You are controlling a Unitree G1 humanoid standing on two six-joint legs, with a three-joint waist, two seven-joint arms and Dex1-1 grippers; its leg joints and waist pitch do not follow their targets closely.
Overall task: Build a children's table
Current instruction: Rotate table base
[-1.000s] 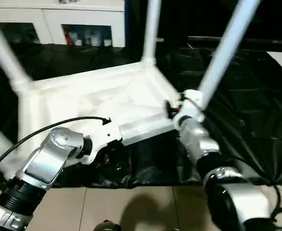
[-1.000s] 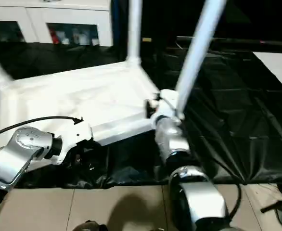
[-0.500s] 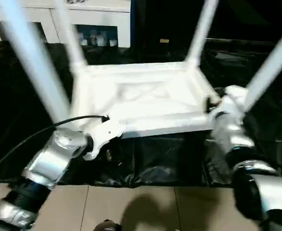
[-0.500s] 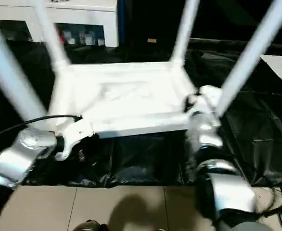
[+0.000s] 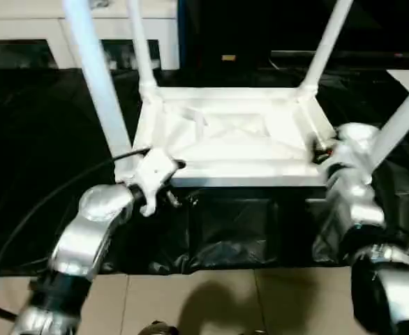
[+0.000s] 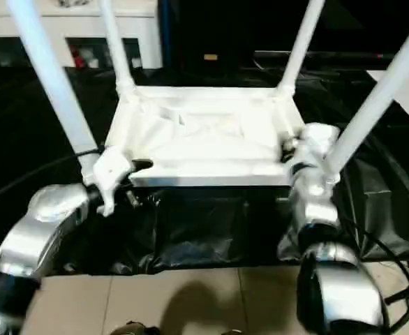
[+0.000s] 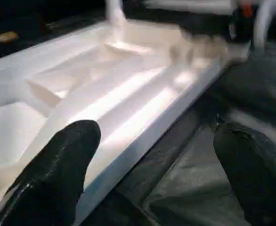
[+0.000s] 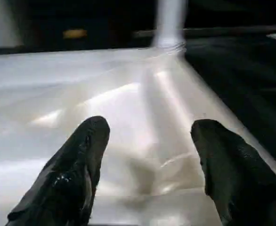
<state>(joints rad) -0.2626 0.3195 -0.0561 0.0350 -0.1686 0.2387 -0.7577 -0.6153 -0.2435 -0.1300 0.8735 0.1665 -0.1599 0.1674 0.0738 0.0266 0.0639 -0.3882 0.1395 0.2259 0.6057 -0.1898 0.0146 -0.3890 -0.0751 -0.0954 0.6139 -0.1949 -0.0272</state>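
From the head views, the white children's table (image 5: 229,143) lies upside down at centre on black sheeting (image 5: 44,160), its four legs (image 5: 96,84) pointing up, with the left tool (image 5: 164,183) at its seven o'clock corner and the right tool (image 6: 296,155) at its four o'clock corner. In the left wrist view the left tool's fingers (image 7: 58,169) stand wide apart astride the table's near rim, gripping nothing. In the right wrist view the right tool's fingers (image 8: 81,165) are spread apart over the ribbed underside, holding nothing.

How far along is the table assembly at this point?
Done, by the look of it: the children's table lies upside down on black sheeting with all four legs standing in its corner sockets. In hand: nothing visibly gripped; the left hand is open astride the near edge, the right hand sits at the near right corner. Left: turning it upright.
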